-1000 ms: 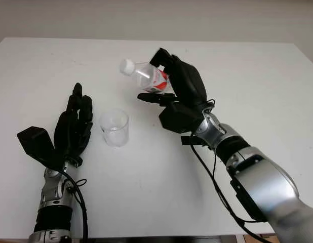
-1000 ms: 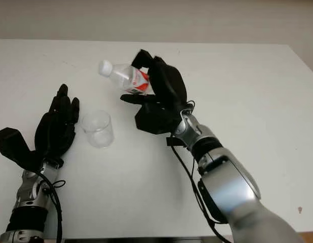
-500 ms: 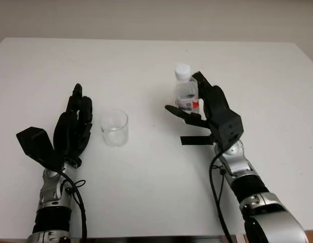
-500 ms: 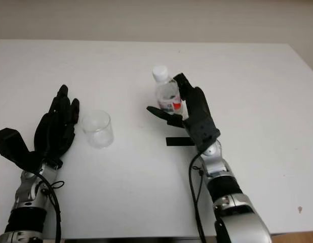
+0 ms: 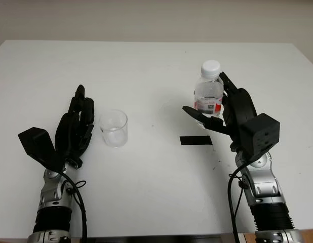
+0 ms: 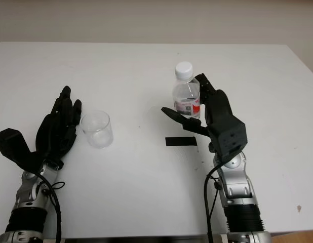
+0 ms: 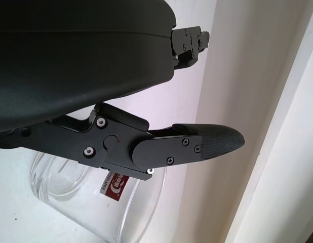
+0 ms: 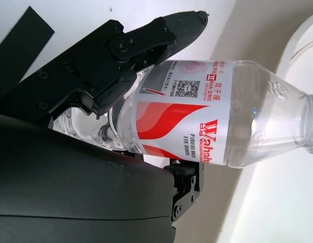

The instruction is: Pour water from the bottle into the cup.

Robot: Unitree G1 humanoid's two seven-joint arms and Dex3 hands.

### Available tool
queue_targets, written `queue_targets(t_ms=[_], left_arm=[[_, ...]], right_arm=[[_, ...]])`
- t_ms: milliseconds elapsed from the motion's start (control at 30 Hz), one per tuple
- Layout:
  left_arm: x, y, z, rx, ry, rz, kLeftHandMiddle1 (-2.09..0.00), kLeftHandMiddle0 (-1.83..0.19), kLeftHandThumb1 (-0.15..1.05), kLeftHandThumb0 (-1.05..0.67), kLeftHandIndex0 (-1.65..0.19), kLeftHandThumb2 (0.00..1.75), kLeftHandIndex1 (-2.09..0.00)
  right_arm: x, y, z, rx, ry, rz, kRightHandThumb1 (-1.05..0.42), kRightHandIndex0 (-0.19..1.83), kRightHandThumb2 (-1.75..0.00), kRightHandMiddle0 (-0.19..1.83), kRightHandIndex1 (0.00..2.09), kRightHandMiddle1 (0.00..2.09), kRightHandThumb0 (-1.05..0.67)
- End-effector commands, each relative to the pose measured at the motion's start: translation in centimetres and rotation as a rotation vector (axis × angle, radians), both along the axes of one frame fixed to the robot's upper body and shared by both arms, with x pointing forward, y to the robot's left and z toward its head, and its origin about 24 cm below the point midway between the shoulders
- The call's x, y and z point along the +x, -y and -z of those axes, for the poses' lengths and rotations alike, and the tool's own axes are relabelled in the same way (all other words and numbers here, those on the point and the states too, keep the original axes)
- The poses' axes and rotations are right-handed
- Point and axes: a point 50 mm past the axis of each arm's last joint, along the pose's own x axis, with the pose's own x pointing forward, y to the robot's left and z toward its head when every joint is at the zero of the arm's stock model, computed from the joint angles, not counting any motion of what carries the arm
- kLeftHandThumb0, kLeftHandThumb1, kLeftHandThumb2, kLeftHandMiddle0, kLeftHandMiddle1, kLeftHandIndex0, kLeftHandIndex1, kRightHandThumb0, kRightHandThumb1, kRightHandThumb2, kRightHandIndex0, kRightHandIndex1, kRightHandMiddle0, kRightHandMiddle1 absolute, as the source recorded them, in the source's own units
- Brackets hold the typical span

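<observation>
Clear plastic white-capped water bottle (image 5: 208,92) upright, right of the clear cup (image 5: 114,128), right hand (image 5: 236,117) fingers wrapped round its label; light, thin-walled, likely crushable, grip mid-body; left hand (image 5: 73,130) open beside cup.

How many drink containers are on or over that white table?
2. A clear cup stands on the table beside the open left hand. A capped water bottle is held upright in the right hand. None appear hidden.
</observation>
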Motion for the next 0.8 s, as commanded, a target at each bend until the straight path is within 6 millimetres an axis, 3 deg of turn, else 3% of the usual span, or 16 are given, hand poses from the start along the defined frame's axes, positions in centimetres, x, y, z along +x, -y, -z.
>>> queue_targets(t_ms=[0, 267, 567, 767], left_arm=[[-0.3, -0.1, 0.2, 0.014, -0.007, 0.003, -0.05, 0.14, 1.05, -0.76, 0.12, 0.48, -0.06], [-0.5, -0.3, 0.0, 0.008, -0.016, -0.012, -0.06, 0.12, 1.05, -0.75, 0.11, 0.48, -0.06], [-0.5, -0.5, -0.1, 0.03, -0.016, -0.006, -0.06, 0.12, 1.05, -0.75, 0.11, 0.5, -0.06], [-0.5, -0.6, -0.3, 0.017, -0.017, -0.003, -0.06, 0.12, 1.05, -0.75, 0.11, 0.48, -0.06]], right_arm=[[0.0, -0.2, -0.4, 0.065, -0.019, -0.004, -1.05, 1.19, -0.43, 0.84, 2.09, 2.09, -0.41], [0.6, -0.8, 1.3, 0.203, -0.159, 0.001, -1.05, 1.44, -0.45, 1.09, 2.09, 2.09, -0.41], [0.8, -1.0, 3.6, 0.138, -0.166, 0.024, -1.05, 1.4, -0.47, 1.06, 2.09, 2.09, -0.4], [0.8, -1.0, 3.8, 0.086, -0.145, 0.03, -1.05, 1.38, -0.45, 1.05, 2.09, 2.09, -0.38]])
